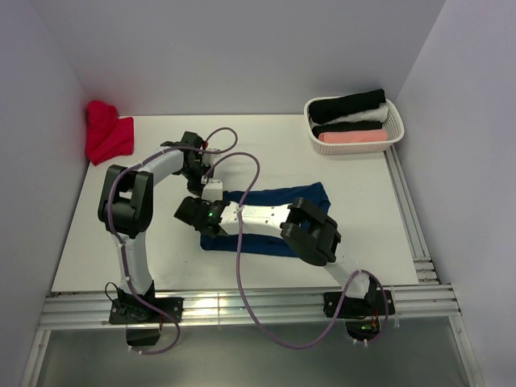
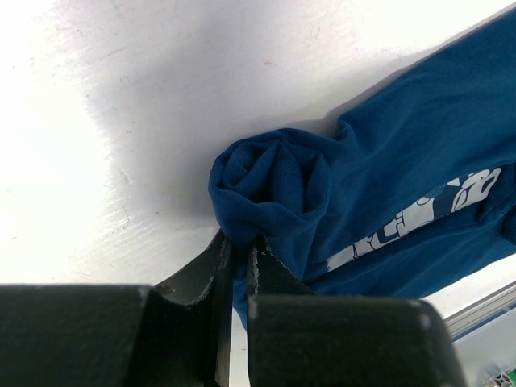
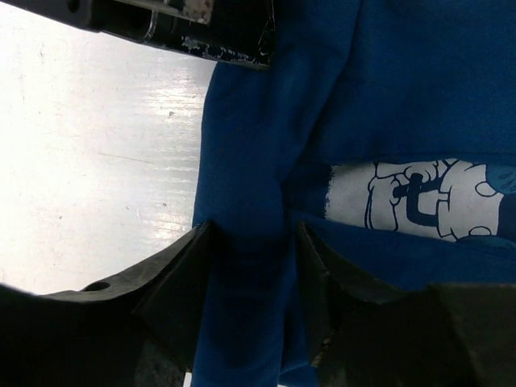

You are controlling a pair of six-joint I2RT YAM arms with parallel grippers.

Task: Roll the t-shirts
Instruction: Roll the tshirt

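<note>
Top view: navy t-shirt mid-table beneath both arms, basket and red cloth at far corners; left wrist: left gripper, nearly closed, pinches its rolled end; right wrist: right gripper, half-spread, opens around a thick fold.

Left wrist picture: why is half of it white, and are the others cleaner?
Left wrist view: glare whitens the table at left, the t-shirt is sharp, the left gripper is dark and soft. Right wrist view: milder sheen on the table, crisp print, murky fingers. Top external view: even light, one bright patch on the front rail.
</note>
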